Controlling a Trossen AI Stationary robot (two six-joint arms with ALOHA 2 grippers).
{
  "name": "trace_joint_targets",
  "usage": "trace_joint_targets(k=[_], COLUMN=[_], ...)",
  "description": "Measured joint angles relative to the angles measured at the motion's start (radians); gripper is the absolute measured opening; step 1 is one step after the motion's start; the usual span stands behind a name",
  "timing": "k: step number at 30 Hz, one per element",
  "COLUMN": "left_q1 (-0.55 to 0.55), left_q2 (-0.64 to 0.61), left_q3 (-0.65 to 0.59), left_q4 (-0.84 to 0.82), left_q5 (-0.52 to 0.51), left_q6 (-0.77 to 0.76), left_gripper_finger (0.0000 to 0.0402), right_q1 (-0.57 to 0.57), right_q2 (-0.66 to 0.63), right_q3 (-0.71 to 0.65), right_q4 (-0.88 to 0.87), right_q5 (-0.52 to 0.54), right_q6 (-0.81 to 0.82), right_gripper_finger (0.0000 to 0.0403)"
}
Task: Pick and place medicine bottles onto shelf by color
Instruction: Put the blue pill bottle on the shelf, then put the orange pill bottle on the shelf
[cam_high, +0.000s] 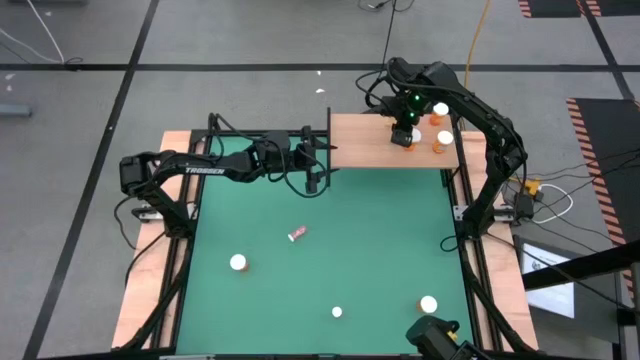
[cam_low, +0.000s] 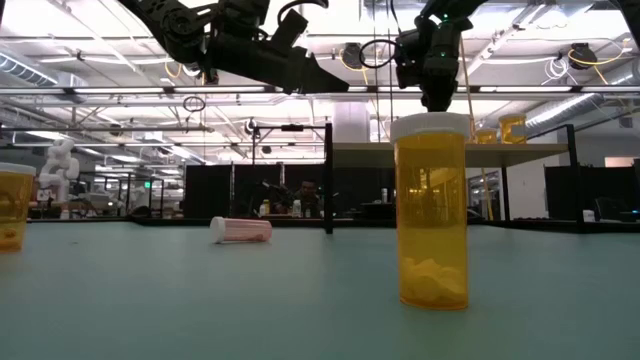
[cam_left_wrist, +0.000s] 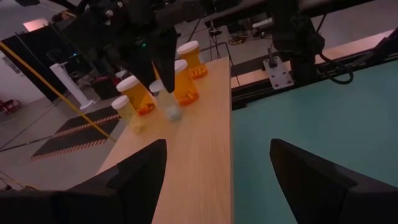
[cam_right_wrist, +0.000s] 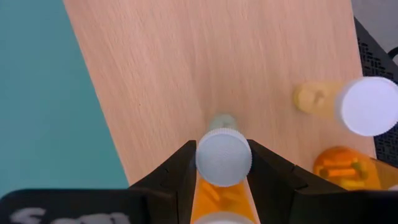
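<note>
Right pincer hovering over the shelf at far right, left pincer waiting beside it, white-capped medicine bottles standing on the green mat.

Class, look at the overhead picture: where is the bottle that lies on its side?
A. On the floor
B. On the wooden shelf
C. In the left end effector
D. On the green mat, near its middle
D: the toppled bottle lies on the green mat, apart from both arms.

floor: grey, black lines | ceiling lights: on
</note>
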Motion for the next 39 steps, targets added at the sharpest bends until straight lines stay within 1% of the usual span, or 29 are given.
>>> trace_joint_targets(k=[3, 6, 12, 27, 39], left_q1=[0.0, 0.0, 0.0, 0.0, 0.0], left_q2=[0.0, 0.0, 0.0, 0.0, 0.0], left_q3=[0.0, 0.0, 0.0, 0.0, 0.0], left_q4=[0.0, 0.002, 0.006, 0.009, 0.009], left_q5=[0.0, 0.0, 0.0, 0.0, 0.0], left_q6=[0.007, 0.008, 0.009, 0.015, 0.017], left_gripper_finger=[0.0285, 0.0285, 0.0285, 0.0285, 0.0285], right_q1=[0.0, 0.0, 0.0, 0.0, 0.008], right_q2=[0.0, 0.0, 0.0, 0.0, -0.019], right_q3=[0.0, 0.0, 0.0, 0.0, -0.001], right_q4=[-0.008, -0.013, -0.016, 0.002, 0.031], right_q5=[-0.002, -0.027, -0.026, -0.026, -0.019], right_q6=[0.005, 0.012, 0.019, 0.035, 0.045], right_gripper_finger=[0.0119, 0.0119, 0.012, 0.0174, 0.0194])
